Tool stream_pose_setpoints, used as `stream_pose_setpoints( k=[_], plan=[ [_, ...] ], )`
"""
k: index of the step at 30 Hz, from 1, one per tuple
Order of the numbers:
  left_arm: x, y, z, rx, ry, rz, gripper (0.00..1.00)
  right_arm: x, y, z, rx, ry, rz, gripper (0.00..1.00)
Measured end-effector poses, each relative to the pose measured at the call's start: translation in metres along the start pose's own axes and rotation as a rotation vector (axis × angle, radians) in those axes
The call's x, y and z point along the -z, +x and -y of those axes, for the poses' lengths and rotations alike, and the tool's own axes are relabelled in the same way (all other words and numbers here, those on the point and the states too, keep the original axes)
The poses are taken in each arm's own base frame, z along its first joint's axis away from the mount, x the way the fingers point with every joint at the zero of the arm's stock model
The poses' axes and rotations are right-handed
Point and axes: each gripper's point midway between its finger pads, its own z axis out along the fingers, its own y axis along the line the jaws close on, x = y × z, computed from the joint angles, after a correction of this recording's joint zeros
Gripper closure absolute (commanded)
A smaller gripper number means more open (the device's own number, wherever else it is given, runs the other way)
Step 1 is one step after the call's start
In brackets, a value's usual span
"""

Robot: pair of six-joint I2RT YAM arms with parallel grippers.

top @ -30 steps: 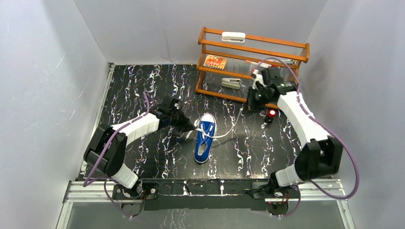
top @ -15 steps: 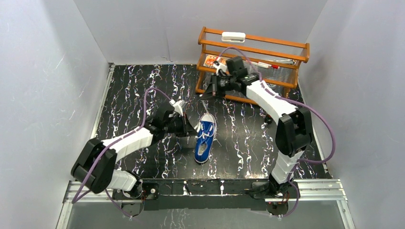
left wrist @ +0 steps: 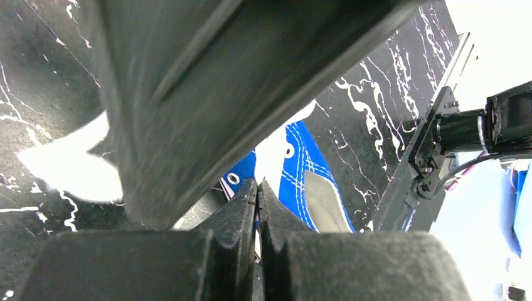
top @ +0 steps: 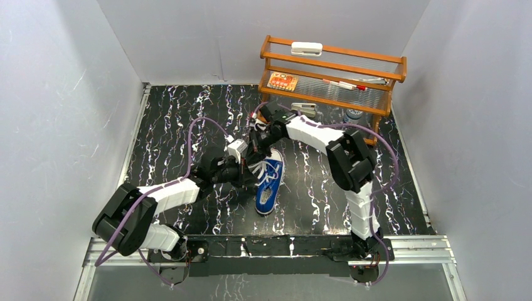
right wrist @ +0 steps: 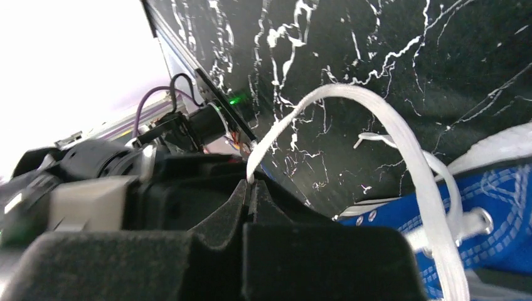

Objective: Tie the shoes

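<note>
Swung in from the far right corner, the right end effector (right wrist: 250, 185) is clenched on a white lace (right wrist: 376, 113) beside the left end effector (left wrist: 257, 185), clenched too, contents unclear. The sneaker (top: 268, 188) lies at the middle of the surface (top: 169, 125); crossing the laces looks underway

Sneaker (top: 268, 187) lies on table (top: 169, 119), rack (top: 342, 67) behind it
</note>
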Motion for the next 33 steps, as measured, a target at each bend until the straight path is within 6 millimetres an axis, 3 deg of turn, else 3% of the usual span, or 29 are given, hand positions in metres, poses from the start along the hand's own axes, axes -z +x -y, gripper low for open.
stream_pose_setpoints(
  k=[6,7,11,13,18,21,24,26,30,33],
  plan=[
    [0.001,-0.005,0.002,-0.054,0.017,0.029,1.0,-0.037,0.024,0.025,-0.11,0.12,-0.162,1.0],
    [0.002,-0.005,0.003,-0.057,0.023,0.03,1.0,-0.041,0.028,0.029,-0.12,0.134,-0.177,0.96],
    [0.001,-0.005,0.01,-0.067,0.051,0.03,1.0,-0.039,0.035,0.033,-0.142,0.158,-0.201,0.49],
    [0.002,-0.005,0.012,-0.059,0.057,0.029,1.0,-0.034,0.032,0.036,-0.139,0.168,-0.191,0.35],
    [-0.002,-0.014,0.018,-0.009,0.067,0.017,1.0,0.001,0.018,0.03,-0.096,0.133,-0.133,0.25],
    [-0.005,-0.025,0.024,0.036,0.069,0.008,1.0,0.037,0.009,0.019,-0.036,0.104,-0.062,0.23],
    [-0.01,-0.035,0.018,0.094,0.009,-0.021,1.0,0.077,0.008,0.006,0.054,0.105,0.014,0.22],
    [-0.016,-0.043,0.011,0.142,-0.045,-0.055,1.0,0.101,0.009,0.007,0.135,0.163,0.083,0.23],
    [-0.028,-0.049,-0.001,0.224,-0.113,-0.146,1.0,0.127,0.045,0.031,0.244,0.311,0.148,0.2],
    [-0.035,-0.037,-0.011,0.271,-0.149,-0.238,1.0,0.111,0.081,0.04,0.398,0.384,0.137,0.17]
  ],
)
